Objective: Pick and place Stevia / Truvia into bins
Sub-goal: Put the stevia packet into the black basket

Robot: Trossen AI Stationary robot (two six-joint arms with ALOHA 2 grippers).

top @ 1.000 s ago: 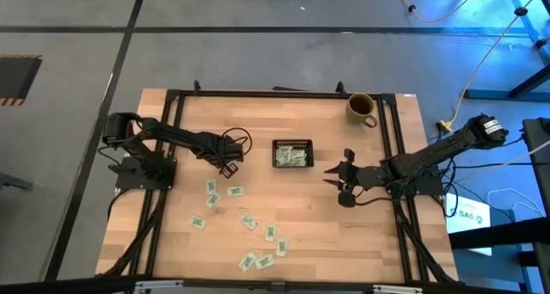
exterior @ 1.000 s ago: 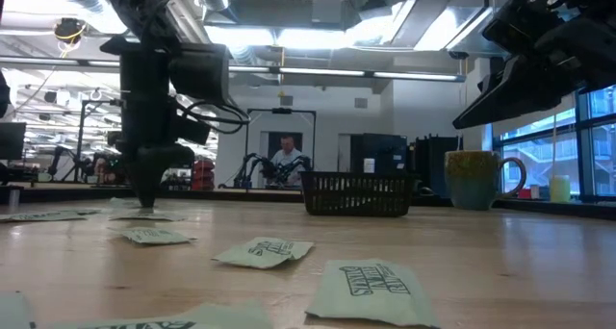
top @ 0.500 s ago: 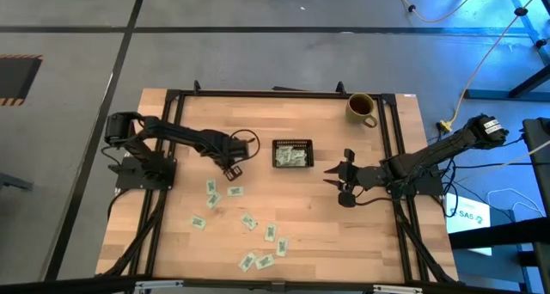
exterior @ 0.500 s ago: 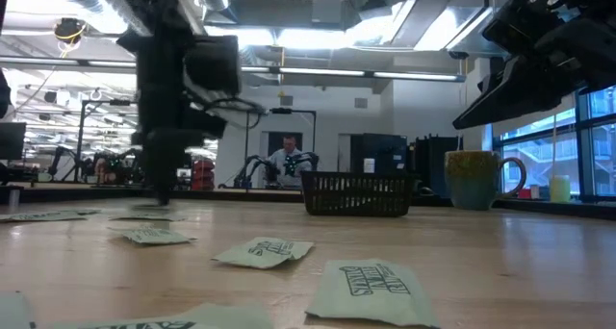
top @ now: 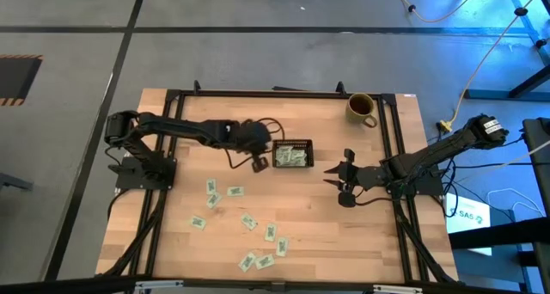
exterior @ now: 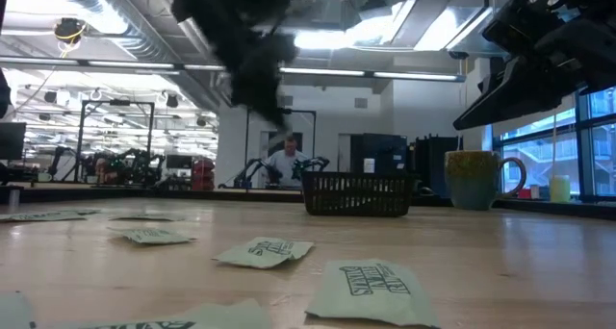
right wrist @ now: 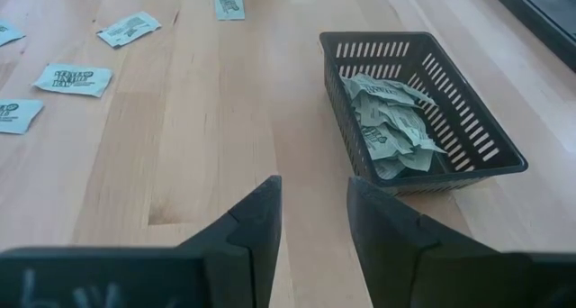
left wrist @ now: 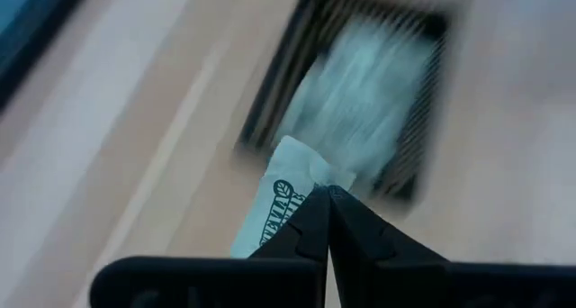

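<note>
My left gripper (left wrist: 328, 196) is shut on a pale green Stevia packet (left wrist: 277, 209) and hangs above the table just left of the bin (top: 292, 153). The bin is a small black slotted tray holding several packets (right wrist: 391, 119). In the low view that arm (exterior: 252, 50) is a raised blur left of the bin (exterior: 358, 192). Several more packets (top: 249, 221) lie flat on the near half of the table. My right gripper (top: 344, 178) waits open to the right of the bin, its fingers (right wrist: 261, 222) holding nothing. My left gripper pinches the packet by one short end (left wrist: 301, 184) between the tips of its two fingers. The fingers slant down toward the bin. The packet is lifted clear of the table, and its printed length trails back beside the fingers.
An olive-yellow mug (top: 362, 108) stands at the far right of the wooden table (top: 326, 234). Black frame rails (top: 172, 139) run along the table's left and right sides. Loose packets (exterior: 262, 251) lie between the near edge and the bin.
My left gripper has risen from the table and swung toward the right, ending beside the bin. It has tipped from pointing straight down to slanting forward. My right arm has kept still.
</note>
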